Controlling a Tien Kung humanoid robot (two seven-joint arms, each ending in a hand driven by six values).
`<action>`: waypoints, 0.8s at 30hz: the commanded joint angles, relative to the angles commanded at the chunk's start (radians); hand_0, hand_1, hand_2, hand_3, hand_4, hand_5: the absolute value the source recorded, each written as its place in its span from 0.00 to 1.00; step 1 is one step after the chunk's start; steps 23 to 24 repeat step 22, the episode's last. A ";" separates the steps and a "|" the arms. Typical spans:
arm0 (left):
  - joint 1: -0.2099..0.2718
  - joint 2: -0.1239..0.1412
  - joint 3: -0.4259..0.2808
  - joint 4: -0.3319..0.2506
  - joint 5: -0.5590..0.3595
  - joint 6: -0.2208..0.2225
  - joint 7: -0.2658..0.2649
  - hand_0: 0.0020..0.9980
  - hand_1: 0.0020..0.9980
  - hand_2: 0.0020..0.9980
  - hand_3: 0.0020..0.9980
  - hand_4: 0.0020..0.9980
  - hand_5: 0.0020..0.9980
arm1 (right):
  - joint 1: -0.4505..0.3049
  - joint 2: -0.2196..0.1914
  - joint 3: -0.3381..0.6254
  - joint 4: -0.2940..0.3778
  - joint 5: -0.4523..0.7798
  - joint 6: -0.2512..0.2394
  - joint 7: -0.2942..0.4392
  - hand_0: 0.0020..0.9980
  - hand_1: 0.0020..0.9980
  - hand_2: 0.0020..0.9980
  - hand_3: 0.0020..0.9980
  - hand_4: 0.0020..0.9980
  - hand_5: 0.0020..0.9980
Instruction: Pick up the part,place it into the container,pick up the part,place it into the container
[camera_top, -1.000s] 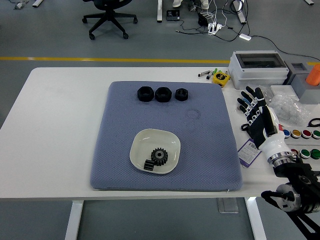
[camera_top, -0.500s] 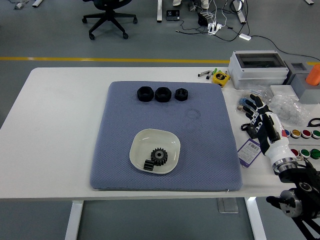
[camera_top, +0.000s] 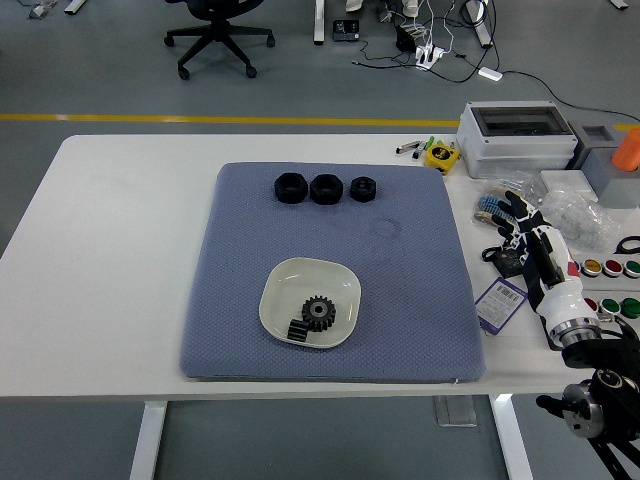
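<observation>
Black parts are split between two places on the blue mat (camera_top: 330, 270): three nuts (camera_top: 325, 188) sit in a row near the mat's far edge, while a gear (camera_top: 318, 311) and a small part beside it already lie in the white dish (camera_top: 310, 301) toward the near edge. Only the right hand (camera_top: 535, 250) is in view, near the desk's (camera_top: 110, 260) right edge, so the nuts lie well off to its left and farther back. Its fingers are spread and hold nothing, pointing away from the robot, forearm running to the near right corner.
</observation>
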 joint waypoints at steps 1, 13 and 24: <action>-0.001 0.000 -0.001 0.000 0.001 0.000 0.000 0.58 0.59 0.63 0.70 0.70 0.70 | 0.000 0.000 -0.002 0.000 -0.005 0.001 -0.002 0.96 0.85 0.87 0.90 1.00 0.88; -0.001 -0.002 0.006 0.000 -0.009 0.000 -0.001 0.58 0.59 0.63 0.70 0.70 0.70 | -0.008 0.002 -0.006 -0.002 -0.022 0.021 -0.005 0.95 0.85 0.88 0.89 1.00 0.89; -0.002 -0.002 0.008 0.000 -0.012 -0.001 -0.003 0.58 0.59 0.63 0.70 0.70 0.70 | -0.015 0.009 -0.008 -0.006 -0.023 0.029 -0.006 0.95 0.85 0.88 0.89 1.00 0.90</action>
